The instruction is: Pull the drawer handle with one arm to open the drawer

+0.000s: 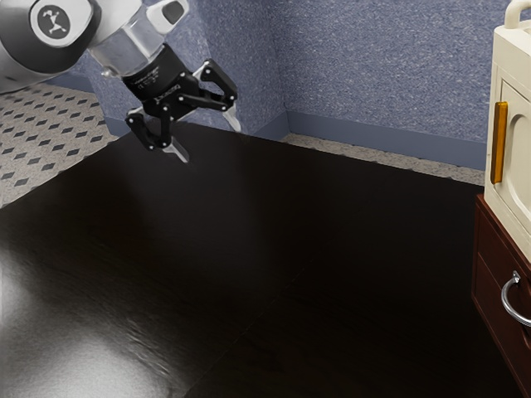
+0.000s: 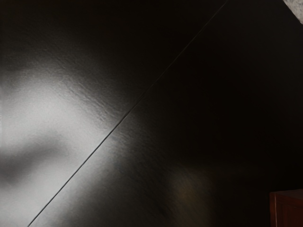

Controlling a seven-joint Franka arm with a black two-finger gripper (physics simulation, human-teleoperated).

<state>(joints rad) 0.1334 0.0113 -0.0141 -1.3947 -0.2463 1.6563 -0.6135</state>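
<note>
Above the far end of the glossy black worktop [image 1: 249, 249], toward the exterior view's upper left, hangs the black two-finger claw [image 1: 209, 141] of the white and grey arm [image 1: 137, 41]. Its two fingers stand wide apart, pale tips angled down, with nothing held between them.

The task's thing — a curved, silver metal handle [image 1: 505, 300] — is at the exterior view's right edge, well apart from the claw. It is fixed to the front of a dark reddish-brown wooden drawer unit [image 1: 489, 269], partly cut off by the edge; the part of the drawer front that shows looks flush and closed. On top of this unit sits a cream-coloured cabinet [image 1: 516, 54] with an upright amber bar handle [image 1: 499, 141] on its front and a cream loop [image 1: 512, 10] on its top.

Beyond the worktop rises a speckled blue wall [image 1: 373, 66] with a plain blue skirting [image 1: 382, 141] along its foot, and a pale floor patterned with dark diamonds [image 1: 50, 133] lies at the exterior view's left.

In the wrist view a thin, straight seam [image 2: 127, 115] crosses the worktop beside a broad whitish sheen — and a corner of the drawer unit is visible too.
</note>
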